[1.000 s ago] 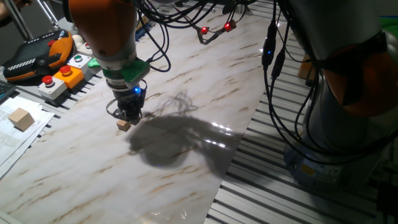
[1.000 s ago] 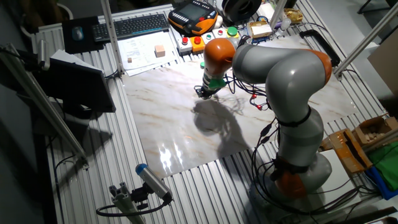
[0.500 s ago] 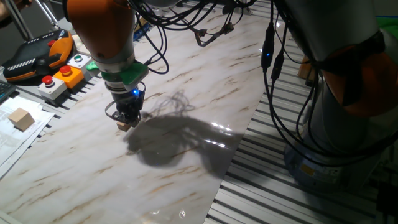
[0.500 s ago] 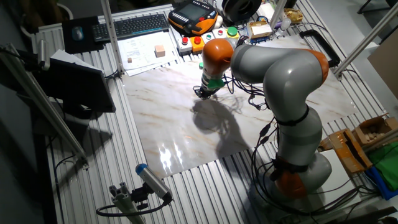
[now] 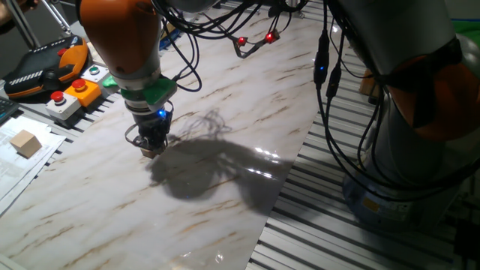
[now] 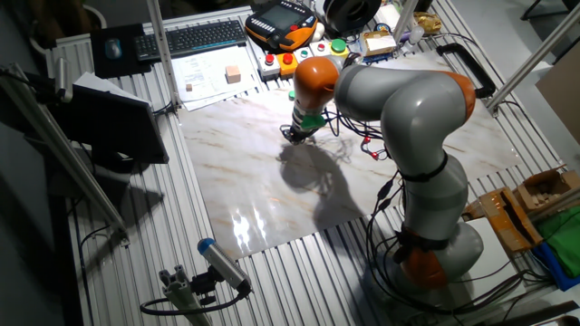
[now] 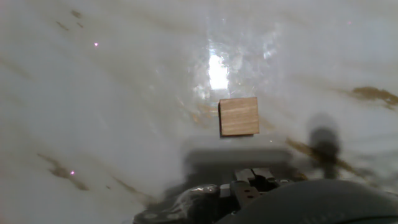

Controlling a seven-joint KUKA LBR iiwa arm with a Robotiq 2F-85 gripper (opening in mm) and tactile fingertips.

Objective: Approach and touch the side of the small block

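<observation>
The small block (image 7: pixel 239 116) is a tan-brown wooden cube lying on the white marbled sheet (image 5: pixel 225 97). In the hand view it sits just ahead of my gripper (image 7: pixel 251 176), slightly left of the fingers' line, with a narrow shadowed gap between them. The fingers look pressed together and hold nothing. In one fixed view my gripper (image 5: pixel 153 142) is down at the sheet, right over the block (image 5: pixel 149 152), which peeks out at its tip. In the other fixed view my gripper (image 6: pixel 295 136) hides the block.
A larger, paler wooden block (image 5: pixel 26 142) lies on papers at the left, also seen in the other fixed view (image 6: pixel 233 74). Button boxes (image 5: pixel 71 96) and a teach pendant (image 5: pixel 41 67) stand behind it. Cables with red lights (image 5: pixel 255 41) hang at the back. The sheet's right edge (image 5: pixel 289 180) meets slatted metal.
My gripper has moved slightly left and toward the block, staying low at the sheet. The block has not visibly moved.
</observation>
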